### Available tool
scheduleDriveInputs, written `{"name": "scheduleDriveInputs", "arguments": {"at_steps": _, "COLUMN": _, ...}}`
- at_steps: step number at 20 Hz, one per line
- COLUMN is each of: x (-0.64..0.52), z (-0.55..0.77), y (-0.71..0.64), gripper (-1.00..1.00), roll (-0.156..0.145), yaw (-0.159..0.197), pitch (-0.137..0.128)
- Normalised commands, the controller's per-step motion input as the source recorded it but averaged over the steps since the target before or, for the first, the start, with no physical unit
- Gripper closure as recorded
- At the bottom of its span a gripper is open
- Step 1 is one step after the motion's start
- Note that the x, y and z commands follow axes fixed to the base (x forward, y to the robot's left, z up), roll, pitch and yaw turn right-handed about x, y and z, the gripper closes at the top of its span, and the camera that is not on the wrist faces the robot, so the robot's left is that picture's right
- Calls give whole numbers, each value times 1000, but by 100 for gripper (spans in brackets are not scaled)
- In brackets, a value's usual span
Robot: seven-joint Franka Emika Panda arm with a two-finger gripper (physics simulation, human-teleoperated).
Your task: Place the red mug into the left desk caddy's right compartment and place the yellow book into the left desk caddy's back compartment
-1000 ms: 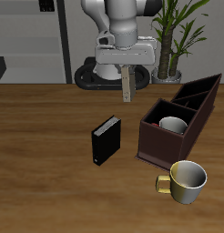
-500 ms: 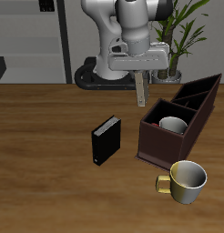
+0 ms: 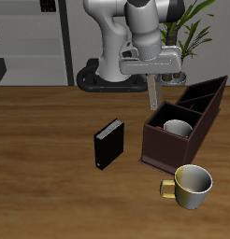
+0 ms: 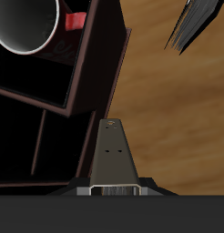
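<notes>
Standing upright on the wooden table (image 3: 42,140) near its centre: a black book (image 3: 108,145), pale page edge facing up. Sitting near the front edge, at roughly four o'clock from that book: a yellow-and-white mug (image 3: 190,185), golden handle pointing at nine o'clock. Rising behind the table at one o'clock: a leafy potted plant (image 3: 185,33). Lining the back wall at ten o'clock: grey shelving (image 3: 33,42).

A wooden table (image 3: 42,140) carried the left desk caddy (image 3: 168,147), a black book (image 3: 108,144) standing nearby, and a yellow-and-white mug (image 3: 192,184) nearest its front edge.
</notes>
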Motion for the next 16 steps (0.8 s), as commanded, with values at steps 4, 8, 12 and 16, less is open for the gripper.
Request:
{"name": "scheduleDriveInputs", "arguments": {"at_steps": 4, "x": -13, "z": 88, "y": 234, "gripper": 100, "roll": 45, "yaw": -27, "pitch": 12}}
{"name": "scheduleDriveInputs", "arguments": {"at_steps": 8, "x": 122, "z": 86, "y": 192, "gripper": 100, "roll": 39, "yaw": -23, "pitch": 20}}
{"name": "scheduleDriveInputs", "arguments": {"at_steps": 12, "x": 138, "z": 73, "y": 252, "gripper": 100, "roll": 52, "yaw": -29, "pitch": 16}}
{"name": "scheduleDriveInputs", "arguments": {"at_steps": 16, "x": 80, "z": 88, "y": 471, "gripper": 100, "roll": 79, "yaw": -41, "pitch": 11}}
